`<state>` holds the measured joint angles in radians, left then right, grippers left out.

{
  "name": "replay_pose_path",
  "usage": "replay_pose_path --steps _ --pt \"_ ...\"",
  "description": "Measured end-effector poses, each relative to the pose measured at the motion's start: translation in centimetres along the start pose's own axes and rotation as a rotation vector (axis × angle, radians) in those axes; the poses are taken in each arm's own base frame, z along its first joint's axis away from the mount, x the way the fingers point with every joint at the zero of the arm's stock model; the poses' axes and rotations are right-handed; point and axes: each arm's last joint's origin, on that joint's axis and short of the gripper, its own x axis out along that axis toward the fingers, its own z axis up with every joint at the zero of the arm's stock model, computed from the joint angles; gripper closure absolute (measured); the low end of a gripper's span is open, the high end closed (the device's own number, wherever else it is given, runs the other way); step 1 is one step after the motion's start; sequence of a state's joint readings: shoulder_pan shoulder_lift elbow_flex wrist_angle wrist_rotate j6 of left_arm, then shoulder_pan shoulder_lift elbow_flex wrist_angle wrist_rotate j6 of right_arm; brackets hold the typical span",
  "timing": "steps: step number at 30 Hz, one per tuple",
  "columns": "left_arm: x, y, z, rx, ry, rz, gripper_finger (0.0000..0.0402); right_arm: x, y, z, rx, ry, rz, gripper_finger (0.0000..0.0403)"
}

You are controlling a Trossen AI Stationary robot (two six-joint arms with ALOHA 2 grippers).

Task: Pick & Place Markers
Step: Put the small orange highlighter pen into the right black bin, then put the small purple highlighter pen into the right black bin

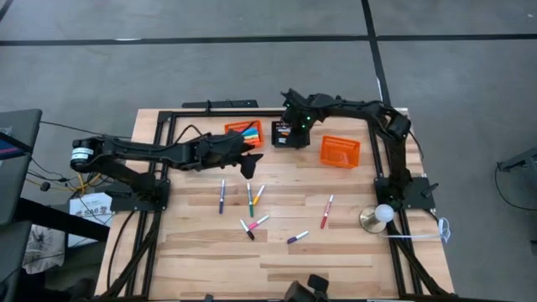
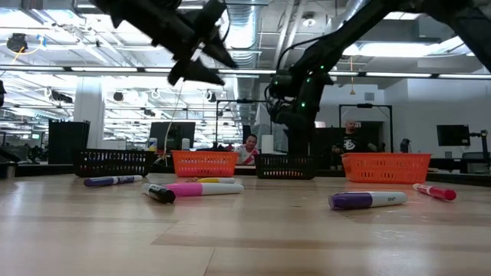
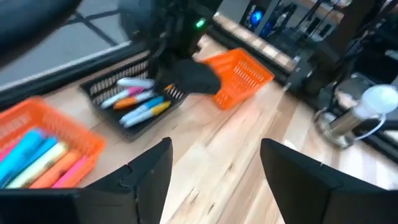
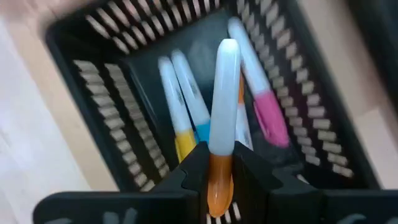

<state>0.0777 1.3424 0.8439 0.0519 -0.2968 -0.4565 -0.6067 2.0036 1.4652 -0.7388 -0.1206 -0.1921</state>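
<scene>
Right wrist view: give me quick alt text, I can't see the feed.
The right tool grips an orange-capped white marker, held over a black mesh basket. Inside lie more markers with yellow, blue and pink caps; light wooden table shows beside it.

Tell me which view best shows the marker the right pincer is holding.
The right wrist view: the orange-capped marker stands pinched in the right pincer over the black basket. The high and low views hide it behind the arm; the left wrist view blurs it.

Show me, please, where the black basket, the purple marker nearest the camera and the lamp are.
black basket (image 4: 93,87), right wrist view, on its mesh wall
purple marker (image 2: 367,200), low view, mid-barrel
lamp (image 1: 383,213), high view, on its white bulb
</scene>
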Motion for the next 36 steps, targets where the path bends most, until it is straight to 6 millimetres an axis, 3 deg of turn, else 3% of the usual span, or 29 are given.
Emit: replay_pose_path --steps 11,17,26,36 --pt "-4.6 3.3 -2.2 -0.095 -0.156 -0.044 0.0185 0.7 -0.1 0.2 -0.002 0.034 -0.011 0.0347" --pt "-6.4 4.5 -3.4 -0.127 -0.19 -0.063 0.019 0.7 0.0 0.2 -0.001 0.035 -0.011 0.0304" --pt "-6.8 4.9 -4.0 -0.149 -0.197 -0.069 0.0192 0.4 0.1 0.3 0.027 0.026 -0.011 0.0229" --pt "-6.4 4.7 -4.3 -0.137 -0.16 -0.1 0.0192 -2.8 0.8 2.9 0.037 -0.044 -0.014 0.0228"
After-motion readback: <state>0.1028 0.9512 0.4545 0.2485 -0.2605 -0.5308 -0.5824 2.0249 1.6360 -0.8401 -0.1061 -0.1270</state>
